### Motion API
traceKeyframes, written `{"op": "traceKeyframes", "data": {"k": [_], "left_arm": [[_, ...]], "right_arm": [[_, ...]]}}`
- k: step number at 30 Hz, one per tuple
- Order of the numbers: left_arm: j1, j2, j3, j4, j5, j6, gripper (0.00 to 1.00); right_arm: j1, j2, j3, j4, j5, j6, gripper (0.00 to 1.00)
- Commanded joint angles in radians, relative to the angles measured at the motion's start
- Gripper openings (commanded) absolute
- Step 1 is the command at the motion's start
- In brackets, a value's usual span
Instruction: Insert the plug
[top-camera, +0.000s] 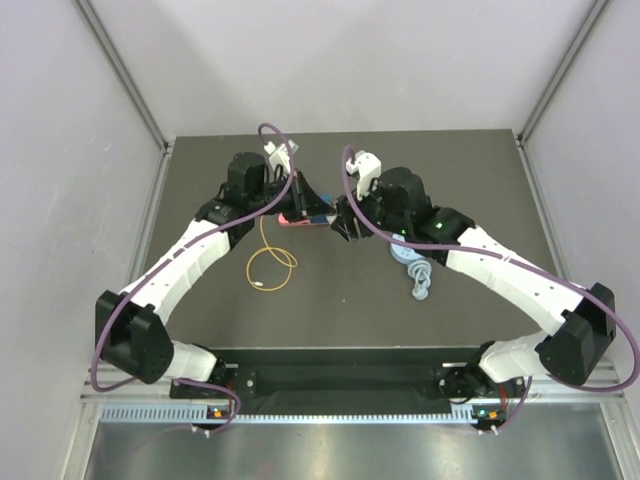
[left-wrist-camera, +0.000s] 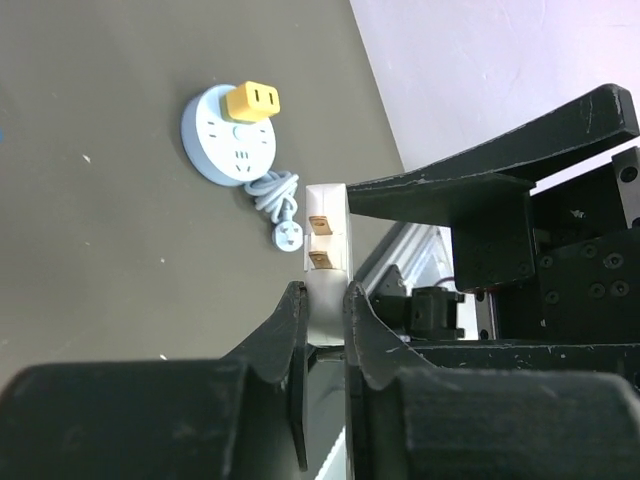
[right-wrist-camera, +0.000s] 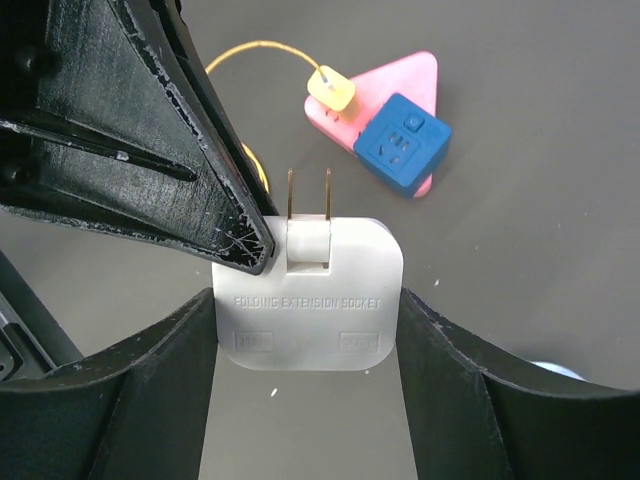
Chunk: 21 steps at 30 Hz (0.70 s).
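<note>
The plug (right-wrist-camera: 305, 290) is a flat white folding adapter with two brass prongs (right-wrist-camera: 308, 195), held in mid-air between both arms. My right gripper (right-wrist-camera: 307, 310) is opening at its two side edges. My left gripper (left-wrist-camera: 325, 295) pinches its broad faces near the prong hinge, both jaws touching it. In the top view the two grippers meet above the table's middle, left gripper (top-camera: 318, 205) and right gripper (top-camera: 345, 222). Beneath them lies a pink triangular socket board (right-wrist-camera: 385, 85) carrying a blue cube (right-wrist-camera: 402, 142) and a yellow plug (right-wrist-camera: 330, 88).
A round light-blue power strip (left-wrist-camera: 230, 140) with a yellow adapter (left-wrist-camera: 252, 100) in it lies on the table, its coiled cord (top-camera: 420, 285) beside it. A yellow cable loop (top-camera: 272, 268) lies left of centre. Grey walls surround the dark table (top-camera: 200, 200).
</note>
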<state>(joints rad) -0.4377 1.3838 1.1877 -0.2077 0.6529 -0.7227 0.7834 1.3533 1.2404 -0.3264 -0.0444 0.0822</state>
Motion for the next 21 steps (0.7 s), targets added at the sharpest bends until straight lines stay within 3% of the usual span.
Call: {"op": "traceKeyframes", "data": {"k": [1,3,5,13,17,21], "left_arm": [[-0.01,0.0,-0.03,0.125,0.137,-0.043,0.0],[-0.01,-0.006,-0.027,0.131,0.142,-0.047,0.0],[-0.01,-0.015,-0.022,0.134,0.148,-0.044,0.0],[-0.009,-0.043,-0.02,0.235,0.183,-0.09,0.0],[-0.009,-0.045,-0.004,0.273,0.174,-0.095,0.0],[-0.01,-0.052,-0.033,0.428,0.189,-0.181,0.0]], "right_arm": [[0.019,0.0,0.071,0.075,-0.006,0.047,0.63],[0.019,-0.009,0.062,0.069,0.011,0.063,0.76],[0.016,-0.037,0.038,0.067,0.014,0.077,0.99],[0.002,-0.253,-0.099,0.105,0.038,0.168,1.0],[-0.015,-0.42,-0.215,0.173,0.182,0.295,1.0],[-0.075,-0.543,-0.288,0.288,0.114,0.39,1.0]]}}
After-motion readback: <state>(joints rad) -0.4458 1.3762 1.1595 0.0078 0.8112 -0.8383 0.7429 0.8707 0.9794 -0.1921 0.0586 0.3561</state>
